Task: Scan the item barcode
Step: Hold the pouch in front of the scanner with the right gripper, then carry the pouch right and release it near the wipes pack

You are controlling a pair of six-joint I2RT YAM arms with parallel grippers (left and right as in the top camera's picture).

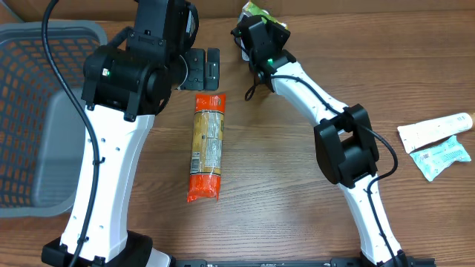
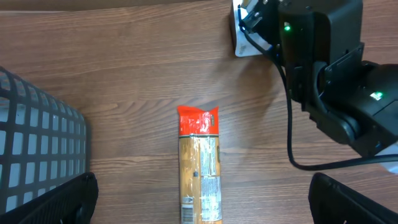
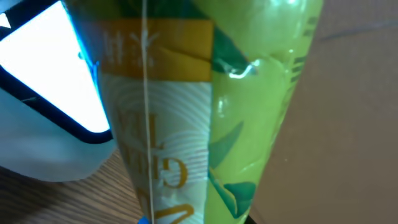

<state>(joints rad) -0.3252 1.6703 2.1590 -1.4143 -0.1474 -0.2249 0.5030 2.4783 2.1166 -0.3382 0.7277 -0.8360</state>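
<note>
Packet [image 3: 205, 112], green and yellow, fills our right wrist view, right up against the lens. The right gripper [image 1: 252, 22] is pinched almost shut on it. Just behind the packet, at 9 to 10 o'clock, we see a white device [image 3: 43, 74] with a black rim, and at 3 o'clock a plain brown surface. From overhead we place packet and gripper at the 12 o'clock edge of the table [image 1: 282, 200], a touch right of centre.

Working outward from the arm bases in that view, we first meet an orange pack [image 1: 207, 147] lying lengthwise in the middle of the table, apart from both grippers. At 3 o'clock a white tube [image 1: 434, 131] and a blue sachet [image 1: 443, 158] lie close together, well apart from both grippers. At 9 o'clock stands a grey basket [image 1: 74, 27]. Farther on, the left gripper [image 1: 204, 68] hangs over the wood just past the pack's far end, jaws spread wide and holding nothing. In the left wrist view its fingers [image 2: 56, 199] sit in the two bottom corners, with the pack's red end on the table between them.
</note>
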